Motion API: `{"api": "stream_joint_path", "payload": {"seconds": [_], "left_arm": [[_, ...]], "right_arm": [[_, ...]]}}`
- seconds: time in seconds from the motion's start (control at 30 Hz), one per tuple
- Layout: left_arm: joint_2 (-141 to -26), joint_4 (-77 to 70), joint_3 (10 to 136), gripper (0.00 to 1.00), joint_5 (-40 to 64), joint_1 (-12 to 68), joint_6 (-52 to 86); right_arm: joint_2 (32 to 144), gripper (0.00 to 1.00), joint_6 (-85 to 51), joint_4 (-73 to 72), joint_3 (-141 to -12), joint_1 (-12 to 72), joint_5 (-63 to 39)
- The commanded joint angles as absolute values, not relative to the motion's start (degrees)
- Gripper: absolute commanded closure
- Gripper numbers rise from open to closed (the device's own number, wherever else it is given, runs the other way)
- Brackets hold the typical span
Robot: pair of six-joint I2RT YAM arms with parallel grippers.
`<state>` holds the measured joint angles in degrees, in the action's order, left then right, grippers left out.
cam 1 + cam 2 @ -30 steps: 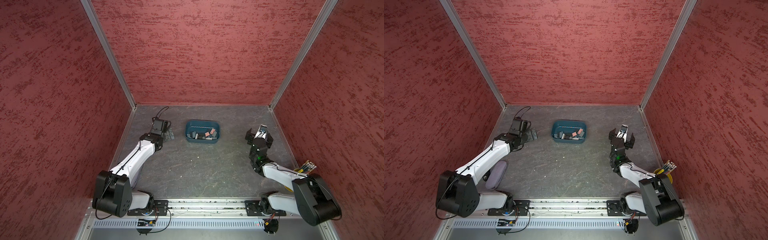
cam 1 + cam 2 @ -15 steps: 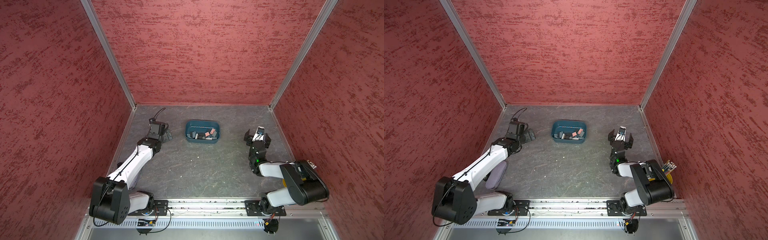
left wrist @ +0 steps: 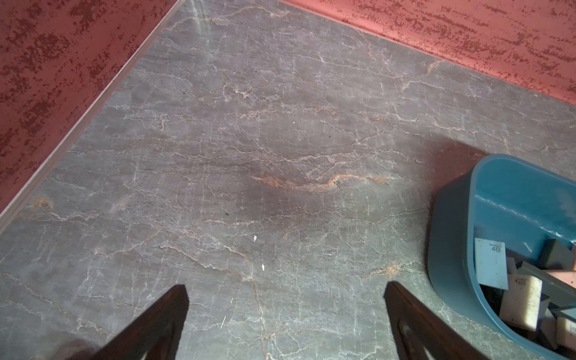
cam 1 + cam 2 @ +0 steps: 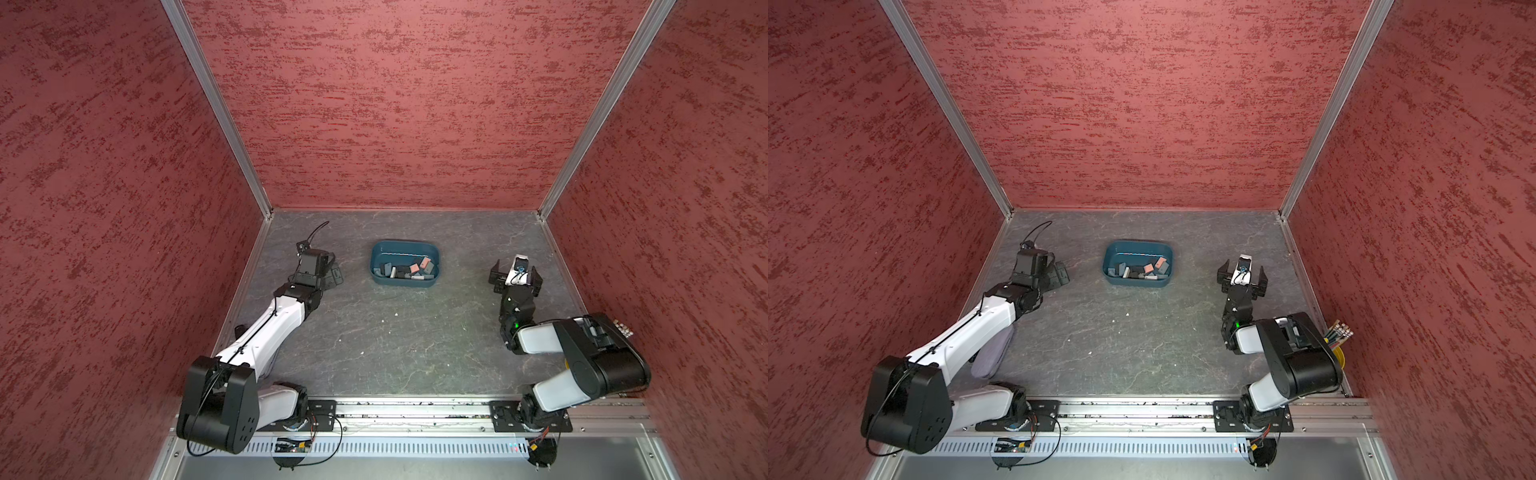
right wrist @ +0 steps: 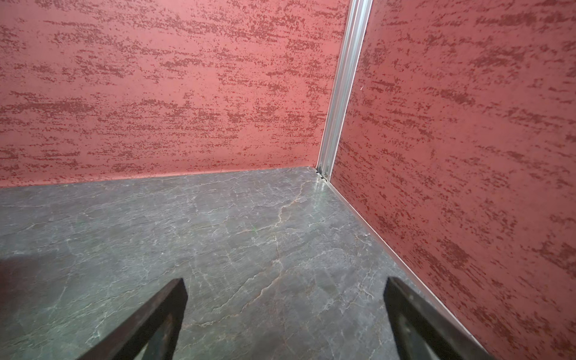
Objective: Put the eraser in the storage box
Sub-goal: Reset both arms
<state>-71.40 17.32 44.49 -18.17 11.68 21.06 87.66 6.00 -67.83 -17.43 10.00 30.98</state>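
Note:
The teal-blue storage box (image 4: pixel 405 248) (image 4: pixel 1138 247) stands at the middle back of the grey slate floor. Several erasers (image 4: pixel 409 270) (image 4: pixel 1144 270) lie inside it: white, grey, black and pink blocks. My left gripper (image 4: pixel 333 274) (image 4: pixel 1060 273) hangs open and empty to the left of the box. In the left wrist view the gripper (image 3: pixel 285 288) frames bare floor, with the box wall (image 3: pixel 448 218) and erasers (image 3: pixel 489 261) off to one side. My right gripper (image 4: pixel 515 274) (image 4: pixel 1242 276) (image 5: pixel 285 282) is open and empty to the right of the box, facing the back right corner.
Red textured walls close the cell on three sides. A purple-grey cloth (image 4: pixel 992 353) lies under my left arm. A yellow cup of pencils (image 4: pixel 1339 332) stands by the right wall behind my right arm. The arm rail (image 4: pixel 395 409) runs along the front.
The right arm's elbow has folded in toward its base and its gripper has eased back slightly. The left arm has shifted a little near the left wall. Both grippers have stayed open.

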Motion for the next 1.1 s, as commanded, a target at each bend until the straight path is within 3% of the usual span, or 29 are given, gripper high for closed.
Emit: {"api": "stream_joint_path", "payload": {"seconds": [0.0,0.33,0.43,1.07], "left_arm": [[-69.92,14.45,43.16,0.00,-19.15,10.84,20.21],[-68.03,9.15,39.50,0.00,-16.64,8.83,20.26],[-68.03,8.83,39.03,0.00,-17.70,7.86,21.06],[-69.48,-15.40,28.64,0.00,-10.43,-0.70,7.83]], "right_arm": [[87.35,0.01,3.86,-67.52,-18.16,8.70,28.59],[86.09,0.01,-0.43,-67.60,-16.43,1.60,13.56],[88.98,0.01,-0.06,-80.07,-11.31,-0.36,7.30],[88.14,0.01,0.15,-78.43,-10.99,0.23,7.47]]}}
